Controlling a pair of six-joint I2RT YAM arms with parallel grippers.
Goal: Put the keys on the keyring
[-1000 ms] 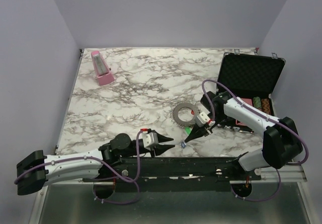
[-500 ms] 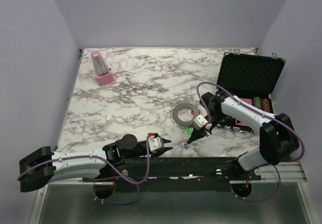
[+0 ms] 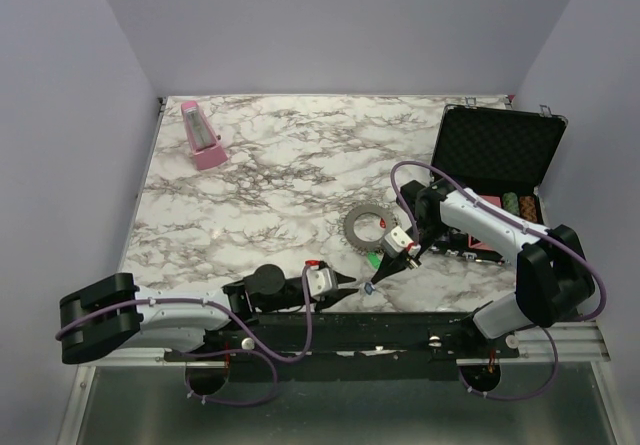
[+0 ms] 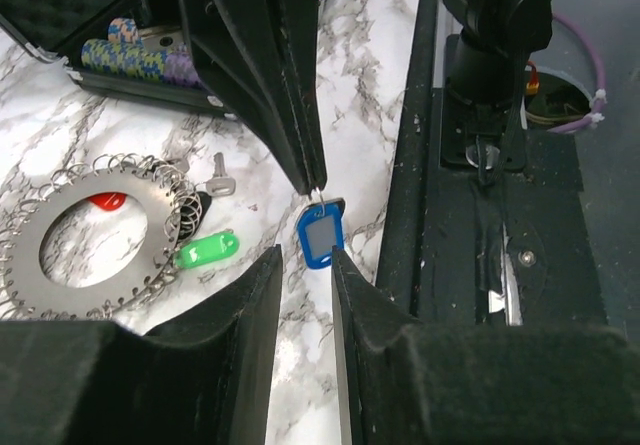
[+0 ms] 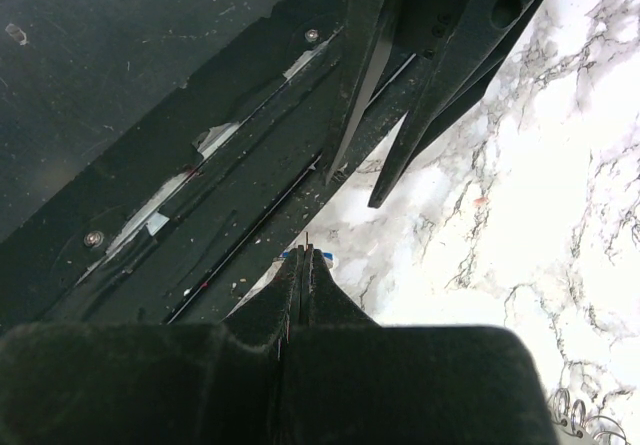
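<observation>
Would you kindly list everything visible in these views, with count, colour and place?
keyring: one, grey, toothed, table's right half
green key: one, green head, beside the keyring's rim
red key: one, red head, seen through the keyring's hole
blue key: one, blue head, by the near table edge
silver key: one, bare metal, beside the keyring
case: one, black, open, right side
chips: a row, count unclear, mixed colours, inside the case
metronome: one, pink, far left corner
table: one, white-grey marble
left gripper: one, black, open, fingertips just short of the blue key
right gripper: one, black, shut on the blue key's top
</observation>
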